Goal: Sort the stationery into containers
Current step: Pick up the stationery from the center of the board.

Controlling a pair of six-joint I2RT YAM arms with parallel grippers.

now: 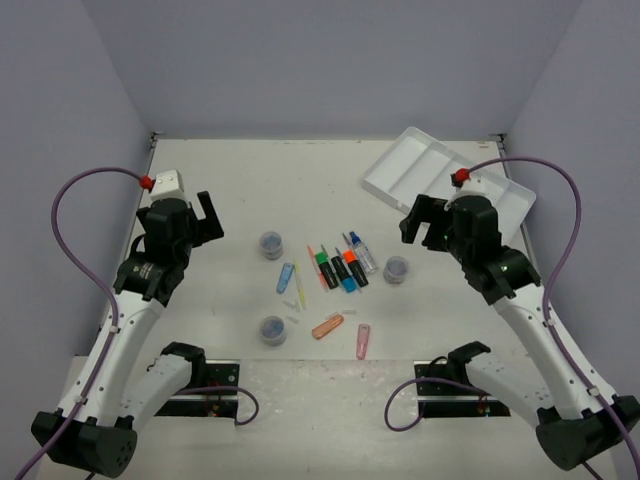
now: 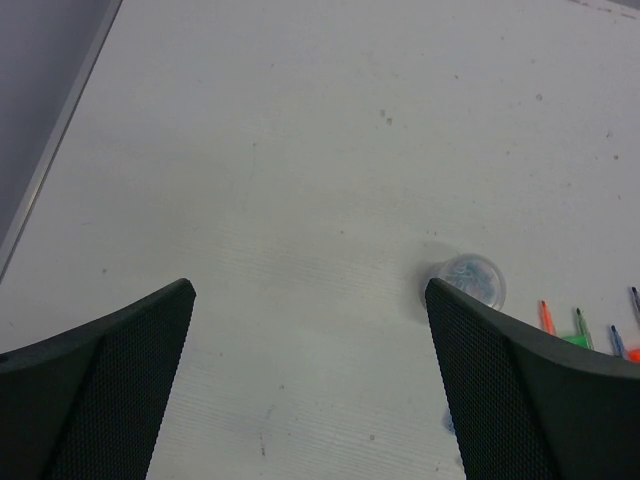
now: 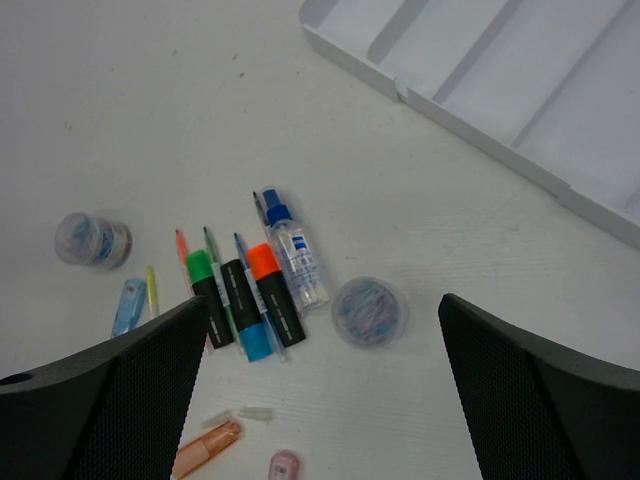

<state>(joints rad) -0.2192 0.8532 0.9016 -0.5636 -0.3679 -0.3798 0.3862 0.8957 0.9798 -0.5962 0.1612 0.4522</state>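
White tray (image 1: 415, 160) far right — stationery (image 1: 340, 270) outside it on the table (image 1: 230, 170); left claw (image 1: 208, 215), right claw (image 1: 415, 220) released.

It had the look of a robotics lab, set up as a small test cell. A plain white table (image 1: 230, 180) sat boxed in by bare lilac-grey walls (image 1: 330, 60) at the back and both sides. Bolted to its near edge stood the left arm (image 1: 110, 350) and the right arm (image 1: 540, 340), white and black, each trailing a looped purple cable (image 1: 100, 171). On the tabletop lay a scatter of stationery (image 1: 335, 270) and a white divided tray (image 1: 430, 170).
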